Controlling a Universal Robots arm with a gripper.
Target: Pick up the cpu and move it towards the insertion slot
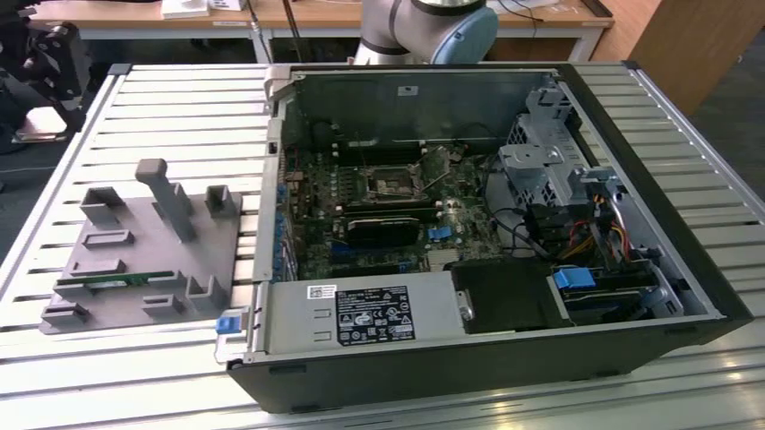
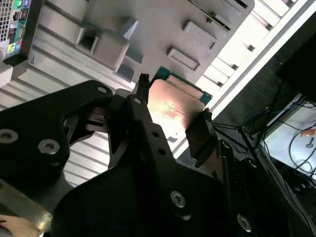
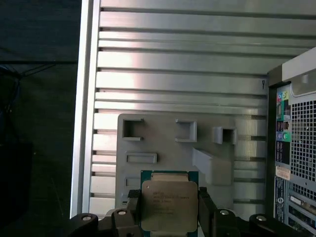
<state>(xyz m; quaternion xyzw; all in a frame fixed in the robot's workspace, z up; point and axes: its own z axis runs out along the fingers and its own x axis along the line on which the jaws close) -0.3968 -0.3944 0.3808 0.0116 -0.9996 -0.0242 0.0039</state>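
Pinching the cpu [image 3: 169, 205] by two opposite edges, my pincer [image 3: 169, 213] holds it flat, its silvery lid plain in both wrist views; one finger [image 2: 200, 134] presses each side. Beneath it lies the grey holder tray [image 3: 163, 143] on the slatted desk [image 3: 177, 64]. The chip looks lifted clear of the tray, though I can't be sure of the gap. In the exterior view the tray sits at the exterior view's left and the open computer case [image 1: 407, 98] to its right. The insertion slot [image 1: 391, 184] is on the board inside, well apart from the tray. The carry goes well, I judge, if I hold the chip level, grip firmly without squeezing harder, pass above the case wall, and come in square over the slot's silver frame.
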